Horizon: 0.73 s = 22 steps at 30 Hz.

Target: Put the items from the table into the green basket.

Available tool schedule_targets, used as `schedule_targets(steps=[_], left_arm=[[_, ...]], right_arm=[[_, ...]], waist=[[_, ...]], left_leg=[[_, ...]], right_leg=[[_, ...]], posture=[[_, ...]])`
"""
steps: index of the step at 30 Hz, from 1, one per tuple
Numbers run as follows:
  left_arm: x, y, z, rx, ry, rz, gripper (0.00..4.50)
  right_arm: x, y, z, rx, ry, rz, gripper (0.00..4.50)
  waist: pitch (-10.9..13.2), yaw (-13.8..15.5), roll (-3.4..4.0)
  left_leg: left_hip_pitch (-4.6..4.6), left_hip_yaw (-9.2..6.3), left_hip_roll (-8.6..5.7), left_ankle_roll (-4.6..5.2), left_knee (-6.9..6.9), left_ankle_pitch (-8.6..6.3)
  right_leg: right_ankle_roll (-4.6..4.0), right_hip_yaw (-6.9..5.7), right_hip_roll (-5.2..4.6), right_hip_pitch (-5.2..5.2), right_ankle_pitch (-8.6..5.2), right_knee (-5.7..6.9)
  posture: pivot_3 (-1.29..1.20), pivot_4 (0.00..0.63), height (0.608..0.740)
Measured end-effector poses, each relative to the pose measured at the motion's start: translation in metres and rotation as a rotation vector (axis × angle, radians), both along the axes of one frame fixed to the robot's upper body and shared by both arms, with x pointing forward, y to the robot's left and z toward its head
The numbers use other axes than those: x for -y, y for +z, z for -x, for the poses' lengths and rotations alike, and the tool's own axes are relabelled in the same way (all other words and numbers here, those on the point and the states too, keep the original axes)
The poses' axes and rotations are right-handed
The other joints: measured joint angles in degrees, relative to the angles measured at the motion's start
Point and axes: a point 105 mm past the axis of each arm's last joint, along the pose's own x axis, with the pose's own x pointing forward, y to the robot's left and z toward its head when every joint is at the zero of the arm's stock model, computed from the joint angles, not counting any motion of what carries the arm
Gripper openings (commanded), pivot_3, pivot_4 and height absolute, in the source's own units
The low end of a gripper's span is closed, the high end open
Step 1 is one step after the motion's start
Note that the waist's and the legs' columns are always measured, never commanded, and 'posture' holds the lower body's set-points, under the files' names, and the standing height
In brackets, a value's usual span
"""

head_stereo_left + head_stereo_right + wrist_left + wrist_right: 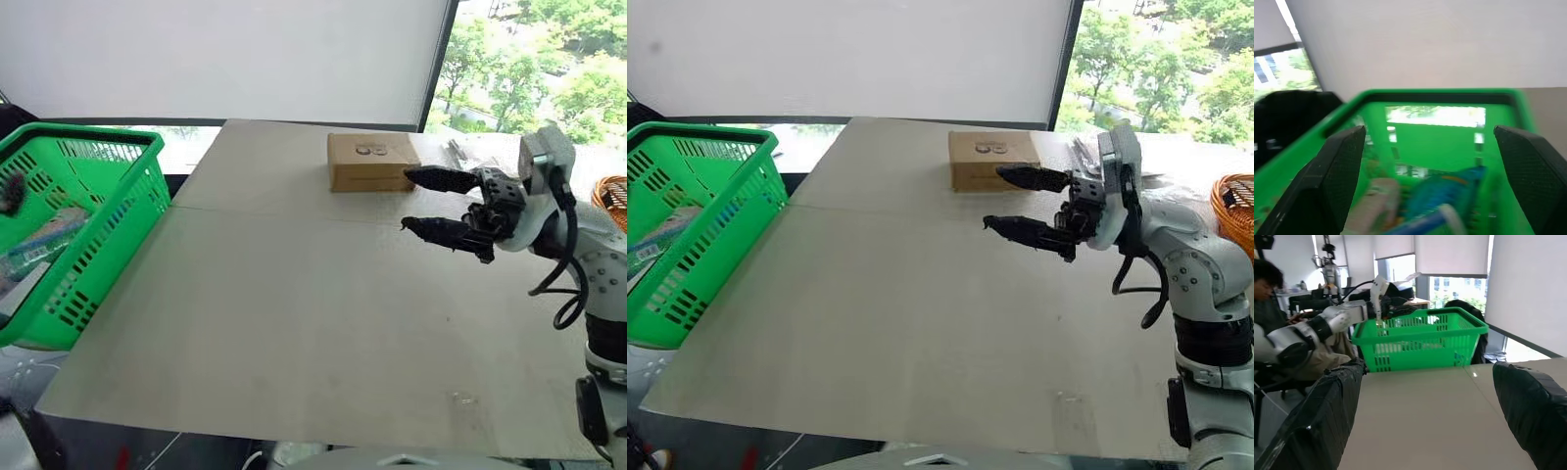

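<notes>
The green basket (93,211) stands off the table's left edge. Items lie inside it: a bluish-green pack (1449,188) and something whitish (1378,200), too blurred to tell apart. My left gripper (1428,131) hangs open over the basket's inside with nothing between its fingers; it shows as a dark shape at the basket's left side (12,191). My right gripper (406,199) hovers open and empty above the table (294,323) at the right, pointing left toward the basket (1420,335).
A brown cardboard box (372,162) sits at the table's far side, just behind my right gripper. A round orange wicker basket (612,191) is at the far right. A seated person (1268,279) is beyond the green basket.
</notes>
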Motion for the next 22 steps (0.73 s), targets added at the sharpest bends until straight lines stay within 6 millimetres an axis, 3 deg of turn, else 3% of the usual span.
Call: schedule_targets(steps=[3, 5, 10, 14, 17, 22], left_arm=[[0.055, -0.025, -0.001, -0.069, -0.147, 0.001, 4.37], [0.101, -0.047, 0.003, -0.116, -0.258, 0.033, 4.37], [0.149, -0.077, 0.021, -0.195, -0.362, 0.047, 4.37], [0.161, -0.106, 0.036, -0.294, -0.387, 0.046, 4.37], [0.163, -0.108, 0.041, -0.298, -0.413, 0.031, 4.37], [0.17, -0.109, 0.044, -0.298, -0.466, 0.011, 4.37]], right_arm=[[0.017, -0.032, -0.008, -0.044, -0.122, 0.066, 4.5], [0.036, -0.071, -0.014, -0.081, -0.249, 0.171, 4.5], [0.067, -0.119, -0.013, -0.073, -0.438, 0.328, 4.5], [0.086, -0.152, -0.002, -0.119, -0.541, 0.378, 4.5], [0.099, -0.157, -0.001, -0.099, -0.634, 0.395, 4.5], [0.105, -0.163, 0.001, -0.093, -0.676, 0.413, 4.5]], waist=[[-0.16, 0.03, -0.15], [-0.15, -0.05, -0.02], [-0.13, -0.27, 0.41], [0.33, -1.02, 1.21], [0.6, -1.96, 1.62], [0.84, -3.49, 1.73]], left_leg=[[0.11, 0.0, 0.01, 0.0, 0.03, 0.01], [0.26, 0.14, 0.01, 0.01, 0.07, 0.02], [0.9, 0.25, 0.13, 0.02, 0.12, 0.02], [0.95, 0.13, 0.34, 0.03, 0.8, 0.02], [1.42, 0.26, 0.25, 0.05, 0.88, 0.03], [1.84, 0.27, 0.26, 0.05, 0.87, 0.03]], right_leg=[[0.0, 0.0, 0.06, 0.03, 0.0, 0.13], [0.0, 0.14, 0.12, 0.04, 0.0, 0.37], [-0.08, 0.25, 0.4, 0.58, -0.07, 0.58], [-0.29, 0.13, 1.12, 0.92, -0.22, 0.61], [-0.1, 0.15, 1.25, 1.25, -0.33, 0.7], [-0.09, 0.18, 1.28, 1.57, -0.34, 0.69]], posture=[[0.21, 0.0, 0.74], [0.19, 0.0, 0.74], [0.16, 0.0, 0.74], [0.16, 0.0, 0.74], [0.15, 0.003, 0.74], [0.15, 0.006, 0.74]])
